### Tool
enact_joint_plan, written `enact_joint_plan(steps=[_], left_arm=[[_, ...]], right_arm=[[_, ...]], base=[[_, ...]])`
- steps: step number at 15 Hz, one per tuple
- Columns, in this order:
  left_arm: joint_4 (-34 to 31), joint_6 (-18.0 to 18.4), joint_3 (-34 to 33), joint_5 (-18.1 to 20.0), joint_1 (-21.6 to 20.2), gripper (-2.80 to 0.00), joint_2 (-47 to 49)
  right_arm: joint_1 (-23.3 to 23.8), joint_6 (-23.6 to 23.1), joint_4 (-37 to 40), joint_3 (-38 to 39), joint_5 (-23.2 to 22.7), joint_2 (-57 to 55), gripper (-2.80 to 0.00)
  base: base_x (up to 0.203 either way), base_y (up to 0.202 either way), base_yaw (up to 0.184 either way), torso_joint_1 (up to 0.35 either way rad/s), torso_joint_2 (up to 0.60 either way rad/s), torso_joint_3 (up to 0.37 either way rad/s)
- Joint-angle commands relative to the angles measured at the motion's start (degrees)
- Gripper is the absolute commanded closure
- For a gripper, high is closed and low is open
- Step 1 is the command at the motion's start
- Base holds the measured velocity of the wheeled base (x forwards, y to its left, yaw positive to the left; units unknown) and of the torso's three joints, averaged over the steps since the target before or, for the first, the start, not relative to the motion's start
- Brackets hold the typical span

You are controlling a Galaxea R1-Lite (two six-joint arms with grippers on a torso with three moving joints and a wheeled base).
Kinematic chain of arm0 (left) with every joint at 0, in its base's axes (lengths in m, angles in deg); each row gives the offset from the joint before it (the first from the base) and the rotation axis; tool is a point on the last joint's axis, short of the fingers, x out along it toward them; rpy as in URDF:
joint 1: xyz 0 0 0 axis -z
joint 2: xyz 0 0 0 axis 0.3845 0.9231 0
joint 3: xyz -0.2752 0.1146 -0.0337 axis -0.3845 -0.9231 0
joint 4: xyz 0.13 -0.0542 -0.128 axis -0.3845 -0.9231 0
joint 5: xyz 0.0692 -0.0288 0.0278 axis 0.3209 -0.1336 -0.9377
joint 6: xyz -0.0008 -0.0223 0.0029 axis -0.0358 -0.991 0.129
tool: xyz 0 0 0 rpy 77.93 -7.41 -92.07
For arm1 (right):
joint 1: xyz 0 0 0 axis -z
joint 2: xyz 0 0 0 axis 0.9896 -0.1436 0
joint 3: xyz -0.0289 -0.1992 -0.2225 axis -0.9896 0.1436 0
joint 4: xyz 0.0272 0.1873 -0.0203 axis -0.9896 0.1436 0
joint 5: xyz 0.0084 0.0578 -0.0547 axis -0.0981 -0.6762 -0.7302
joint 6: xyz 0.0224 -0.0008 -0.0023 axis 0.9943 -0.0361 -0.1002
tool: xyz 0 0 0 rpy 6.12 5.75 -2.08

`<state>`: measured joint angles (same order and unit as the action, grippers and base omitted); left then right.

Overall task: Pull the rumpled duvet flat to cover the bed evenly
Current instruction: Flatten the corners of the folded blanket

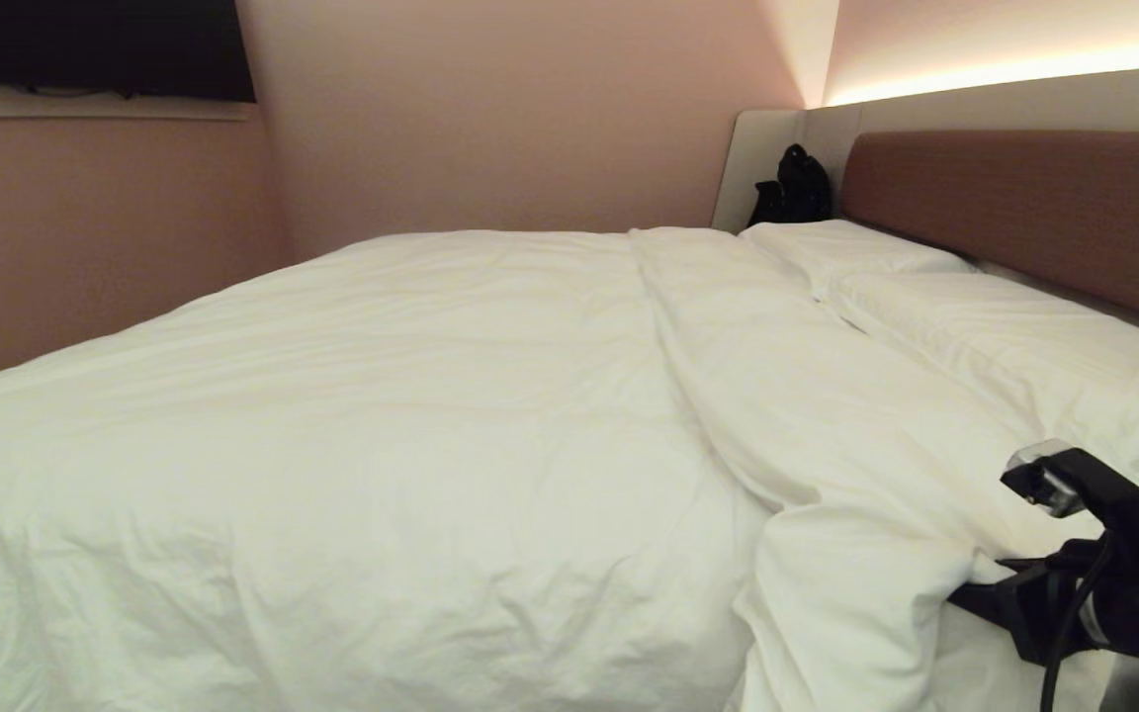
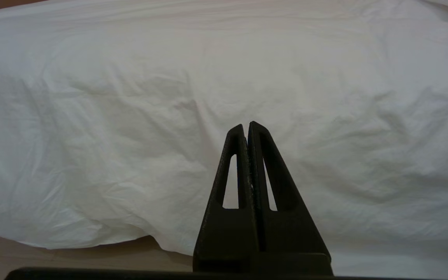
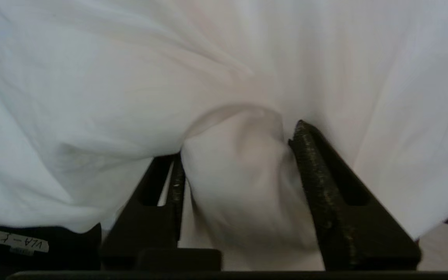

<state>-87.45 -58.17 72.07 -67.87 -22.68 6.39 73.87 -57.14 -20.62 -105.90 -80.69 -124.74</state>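
Right up close, your right claw [image 3: 235, 155] sits at the near right corner of the bed [image 1: 1024, 188] with its jaws spread about halfway, a fat fold of the duvet [image 1: 382, 396] bulging between them; looks loose rather than pinched, can't say for sure. Your left claw [image 2: 246, 130] is shut on nothing, pointed at the duvet's hanging side. Duvet covers most of the mattress, bunched into a ridge running toward the pillows [image 1: 975, 326]. It's puffy, soft and floppy, probably slippy, so I'd grab deep at the edge fold. Pinkish walls, brown headboard, lit strip above.
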Motion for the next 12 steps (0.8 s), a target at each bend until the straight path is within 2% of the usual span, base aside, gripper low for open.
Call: enact_joint_plan(steps=[1,4,8,10,11,12], left_arm=[[0.0,0.0,0.0,0.0,0.0,0.0,0.0],[0.0,0.0,0.0,0.0,0.0,0.0,0.0],[0.0,0.0,0.0,0.0,0.0,0.0,0.0],[0.0,0.0,0.0,0.0,0.0,0.0,0.0],[-0.1,0.0,0.0,0.0,0.0,0.0,0.0],[0.0,0.0,0.0,0.0,0.0,0.0,0.0]], right_arm=[[-0.4,-0.2,2.1,1.2,-0.1,4.2,-2.8],[-0.6,0.1,7.6,2.9,-2.1,12.0,-2.8],[-0.6,1.2,22.1,2.4,-4.5,29.8,-2.8],[-0.6,5.0,28.2,1.9,-4.9,33.8,-2.8],[-0.5,9.8,28.2,1.8,-4.6,33.9,-2.8],[-0.1,13.2,28.2,1.3,-4.4,33.1,-1.67]], base=[[0.0,0.0,0.0,0.0,0.0,0.0],[0.0,0.0,0.0,0.0,0.0,0.0],[0.0,0.0,0.0,0.0,0.0,0.0],[0.0,0.0,0.0,0.0,0.0,0.0],[0.0,0.0,0.0,0.0,0.0,0.0],[0.0,0.0,0.0,0.0,0.0,0.0]])
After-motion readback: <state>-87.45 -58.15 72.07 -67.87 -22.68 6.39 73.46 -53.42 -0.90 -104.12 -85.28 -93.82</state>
